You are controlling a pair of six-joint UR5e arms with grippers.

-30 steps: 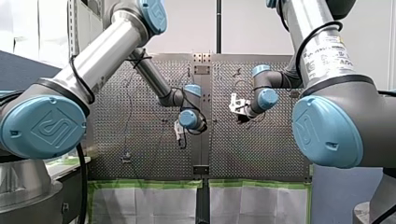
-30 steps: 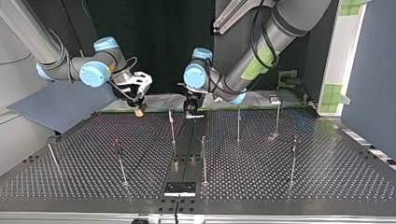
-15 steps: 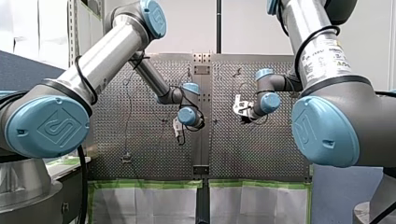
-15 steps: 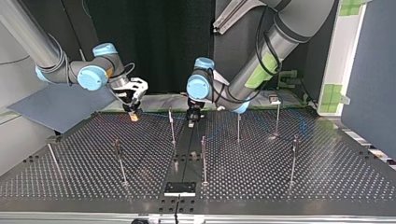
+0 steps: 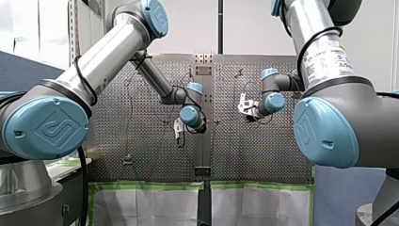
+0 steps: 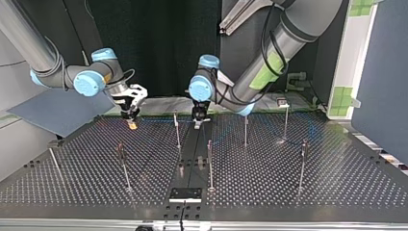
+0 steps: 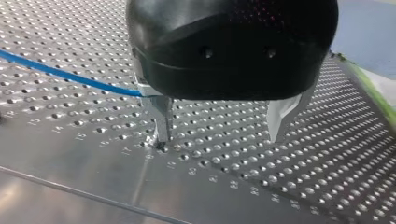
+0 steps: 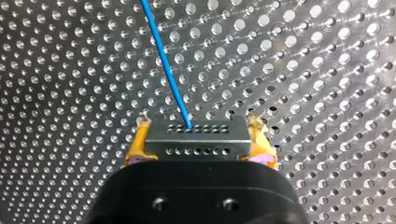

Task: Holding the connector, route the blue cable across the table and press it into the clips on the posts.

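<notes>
**Draws connector sideways; cable pays out, clips untouched**

Over the past second, swings my right arm further toward the top view's left and a little lower over the perforated worktop. Keeps my left arm nearly in place by the centre seam at the far edge, with only a slight shift. Touches none of the posts; cannot tell at this distance whether any of the clips holds cable. Clenches the right gripper on the grey connector, with yellow-padded fingers at either end. Holds the left gripper released, metal fingers spread with nothing between them, one tip at or just above the worktop. Trails the blue cable straight out of the connector's face across the holes. In the left wrist view, brings it up to the outer side of one finger and loses it there. Widens the span between the grippers, so probably takes up slack for routing. Seems early: pressing into clips not yet begun.
</notes>
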